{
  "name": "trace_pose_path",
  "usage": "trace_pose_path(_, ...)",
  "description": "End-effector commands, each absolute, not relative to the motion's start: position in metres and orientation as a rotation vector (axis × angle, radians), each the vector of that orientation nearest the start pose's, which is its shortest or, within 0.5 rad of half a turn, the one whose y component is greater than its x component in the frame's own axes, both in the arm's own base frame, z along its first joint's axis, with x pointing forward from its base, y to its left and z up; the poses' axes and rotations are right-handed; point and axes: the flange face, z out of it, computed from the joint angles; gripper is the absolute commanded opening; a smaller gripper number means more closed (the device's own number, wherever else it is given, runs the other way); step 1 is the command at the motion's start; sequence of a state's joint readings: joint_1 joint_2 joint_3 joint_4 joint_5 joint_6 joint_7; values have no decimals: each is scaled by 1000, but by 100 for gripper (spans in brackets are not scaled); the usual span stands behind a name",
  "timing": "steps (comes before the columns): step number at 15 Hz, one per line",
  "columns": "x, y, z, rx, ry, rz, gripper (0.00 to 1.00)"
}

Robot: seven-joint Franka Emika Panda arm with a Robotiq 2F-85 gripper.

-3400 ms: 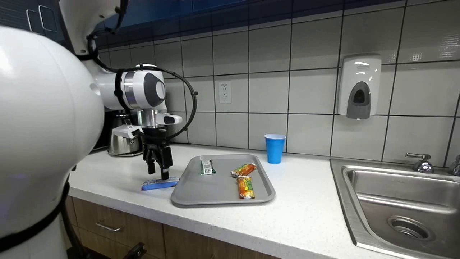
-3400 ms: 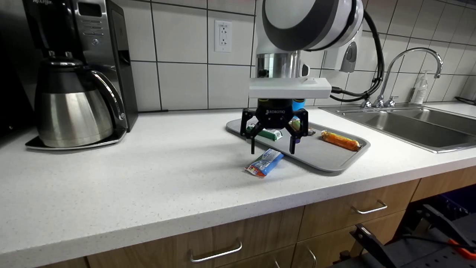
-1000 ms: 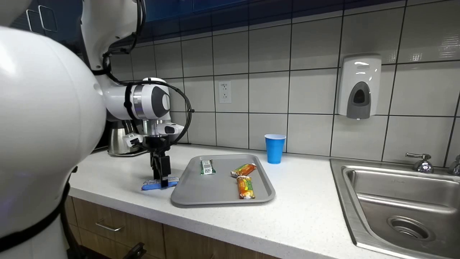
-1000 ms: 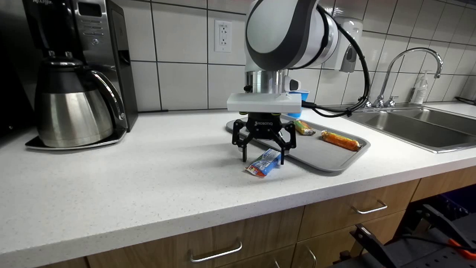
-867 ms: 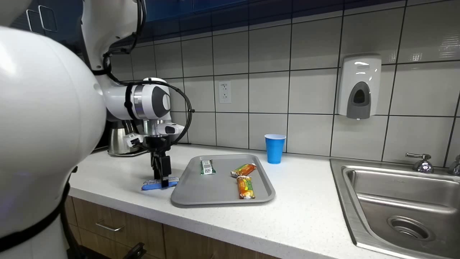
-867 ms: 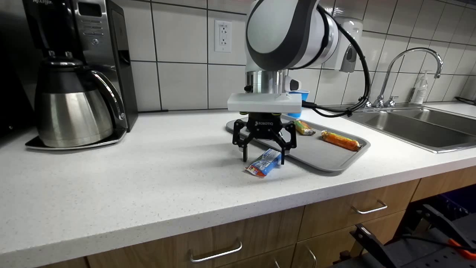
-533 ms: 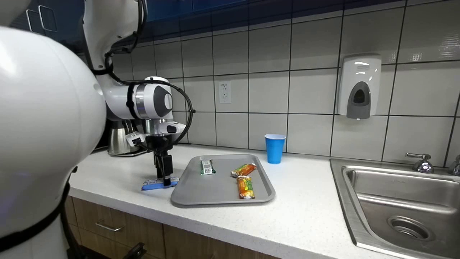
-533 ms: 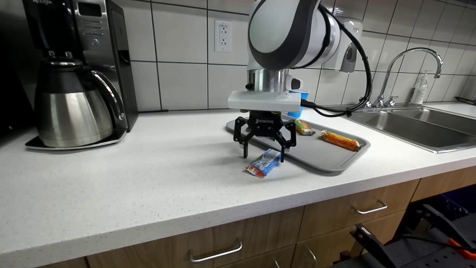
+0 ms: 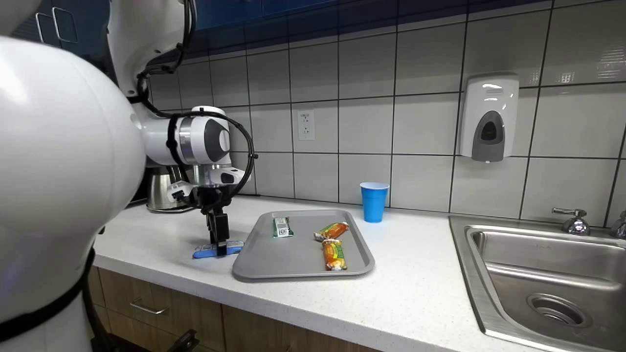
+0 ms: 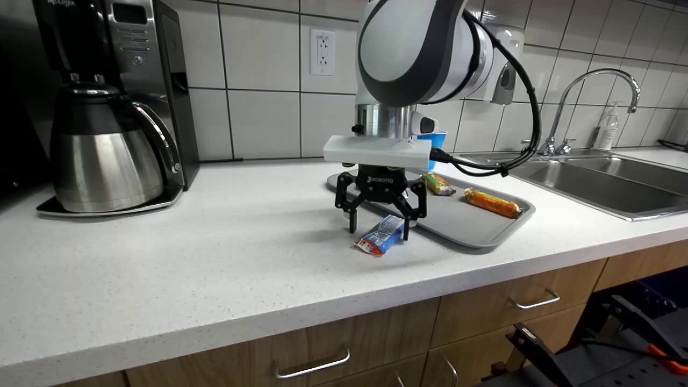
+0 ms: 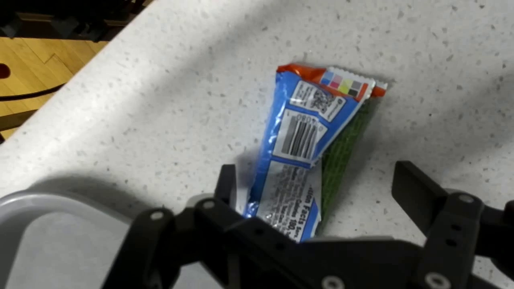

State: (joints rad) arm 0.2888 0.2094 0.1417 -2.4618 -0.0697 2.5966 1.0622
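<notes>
1. Claw [image 10: 379, 235], one. Pointing down, standing wide apart, gripping nothing.
2. Blue bar [image 11: 295, 148], one, wrapped, red at one end. Lies on the surface [image 10: 215, 269], toward the front edge, outside the tray [image 9: 293, 256] and close to its side rim. Whether it touches that rim I cannot tell.
3. Placement, bar to claw: between the two fingers, not centred. By my wrist view the front-side finger [image 11: 226, 182] is just beside the wrapper, not touching as far as I can see; the wall-side finger [image 11: 415, 196] has a broad strip of surface between it and the bar.
4. Long axis: crosses the line from finger to finger, a little aslant rather than square. Red end faces away from the tray; the opposite end runs toward the tray's side rim, hidden from my wrist view by the claw.
5. Fingertips: low, in both exterior views. Contact with the surface, cannot tell.
6. Tray contents: green packet [image 9: 282, 227], toward the back corner on the claw's side; front orange packet [image 9: 335, 255] and rear orange packet [image 9: 331, 231], both toward the opposite rim, near each other.
7. Blue cup [image 9: 374, 203], upright on the surface, just past the tray's other back corner.
</notes>
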Motion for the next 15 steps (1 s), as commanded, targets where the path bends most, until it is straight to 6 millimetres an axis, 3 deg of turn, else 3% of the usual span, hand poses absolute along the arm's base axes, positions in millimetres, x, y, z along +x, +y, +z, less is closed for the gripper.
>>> trace_pose_path(1,420,203,216,-3034,958,55,100)
trace_pose_path(7,420,203,219,-3018,978,63,100)
trace_pose_path(8,420,203,220,-3016,976,63,95)
trace_pose_path(10,421,203,221,-3016,977,59,71)
trace_pose_path(11,421,203,221,-3015,978,58,68)
trace_pose_path(15,422,205,224,-3013,973,47,36)
